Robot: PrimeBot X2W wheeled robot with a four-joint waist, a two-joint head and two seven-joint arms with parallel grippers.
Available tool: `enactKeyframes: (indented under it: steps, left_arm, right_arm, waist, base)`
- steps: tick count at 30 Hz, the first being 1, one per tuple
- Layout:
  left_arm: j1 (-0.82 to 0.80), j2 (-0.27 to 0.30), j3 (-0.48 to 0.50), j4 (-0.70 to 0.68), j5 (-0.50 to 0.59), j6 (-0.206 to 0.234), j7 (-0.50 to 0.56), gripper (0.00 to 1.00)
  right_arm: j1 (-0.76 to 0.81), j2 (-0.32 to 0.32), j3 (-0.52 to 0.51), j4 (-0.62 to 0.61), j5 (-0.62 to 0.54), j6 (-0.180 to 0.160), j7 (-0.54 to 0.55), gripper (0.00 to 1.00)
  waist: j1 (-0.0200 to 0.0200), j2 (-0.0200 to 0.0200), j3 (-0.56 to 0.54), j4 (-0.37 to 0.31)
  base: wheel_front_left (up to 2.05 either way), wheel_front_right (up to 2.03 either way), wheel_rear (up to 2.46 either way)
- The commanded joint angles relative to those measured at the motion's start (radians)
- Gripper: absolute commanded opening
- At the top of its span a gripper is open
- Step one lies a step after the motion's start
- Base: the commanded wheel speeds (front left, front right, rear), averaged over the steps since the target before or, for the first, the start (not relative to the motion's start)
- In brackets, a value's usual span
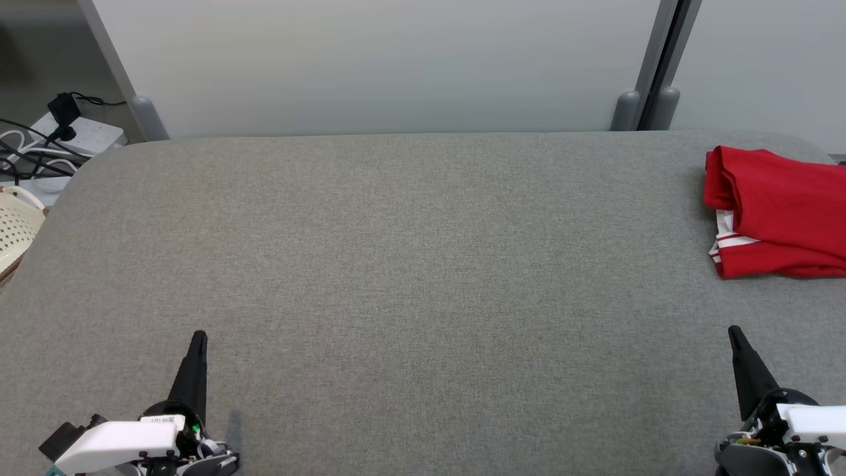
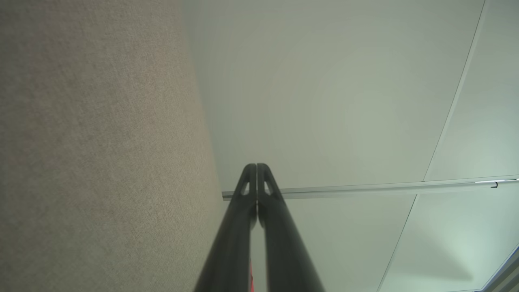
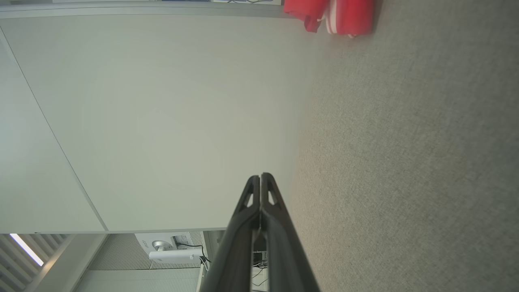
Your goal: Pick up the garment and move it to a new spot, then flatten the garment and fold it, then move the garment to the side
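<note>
**Both arms parked, red garment folded at the right edge**

Head view. Grey cloth-covered table (image 1: 423,264), bare across the middle. Red garment (image 1: 780,211) lies at the far right, near the back edge, and runs out of frame. It is a compact stack with a white-striped hem showing at its lower left corner. Left gripper (image 1: 198,340) is low at the near left, right gripper (image 1: 735,334) low at the near right. Each shows as a single dark spike, jaws pressed together, nothing in them. Both are well apart from the garment. Off the table to the left are a pale slotted basket (image 1: 16,231) and a white power strip (image 1: 79,135) with cables.

Left wrist view. The left gripper's (image 2: 256,168) fingers meet at the tips, closed on nothing. Table fabric (image 2: 81,162) runs down one side, a plain wall panel (image 2: 324,101) beyond.

Right wrist view. The right gripper (image 3: 260,178) is likewise closed and empty. The garment (image 3: 336,14) sits far up the frame on the table cloth (image 3: 405,162), well ahead of the tips.

Judgement. The stack looks folded and already set aside, so the work appears to be at its end, though the same layout could suit a start. If a touch-up is wanted, it falls to the right arm:
- Open the jaws before closing in.
- Come in low along the cloth.
- Take the stack by its folded edge so that all layers travel together and the layers do not peel apart.
- Keep it short of the table rim, which is close there.
</note>
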Motion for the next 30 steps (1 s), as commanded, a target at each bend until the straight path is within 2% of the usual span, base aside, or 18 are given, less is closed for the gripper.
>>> enactKeyframes:
  steps: [1,30]
  left_arm:
    - [-0.058,0.014,0.033,-0.023,-0.005,-0.009,0.007,0.00]
    - [-0.058,0.014,0.033,-0.023,-0.005,-0.009,0.007,0.00]
  right_arm:
    - [-0.039,-0.010,0.017,-0.026,0.011,0.001,0.008,0.00]
    - [-0.039,-0.010,0.017,-0.026,0.011,0.001,0.008,0.00]
  waist:
    - [0.0000,0.0000,0.000,0.000]
    - [0.0000,0.0000,0.000,0.000]
  base:
    - [0.00,0.00,0.00]
    - [0.00,0.00,0.00]
